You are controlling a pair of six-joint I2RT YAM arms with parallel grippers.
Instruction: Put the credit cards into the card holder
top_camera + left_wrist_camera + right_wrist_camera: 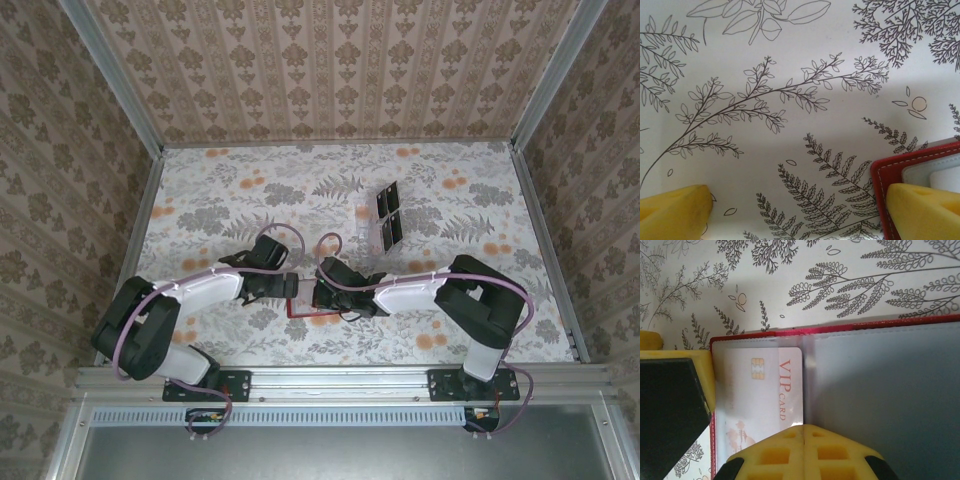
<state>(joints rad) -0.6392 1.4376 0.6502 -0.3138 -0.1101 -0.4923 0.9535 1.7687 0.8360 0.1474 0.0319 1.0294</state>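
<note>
Credit cards (pixel 392 230) lie beyond and right of the card holder (pixel 865 324), nearer the right hand (pixel 803 427) (pinched shut); left hand (pixel 797 200) gapes wide.

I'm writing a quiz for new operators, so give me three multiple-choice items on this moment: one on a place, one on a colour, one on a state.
1. Where are the dark cards?
A) at the clear rack, beyond the arms
B) in the left jaws
C) in the right jaws

2. What colour is the wallet rim?
A) blue
B) red
C) green

3. How do the left jaws stand?
A) shut on a card
B) shut on nothing
C) wide open

Answers:
1 A: the top view shows the dark rectangles at the rack, past both arms.
2 B: both wrist views show a red edge around the paler inside.
3 C: the yellow pads sit far apart, with the table between them.
</note>
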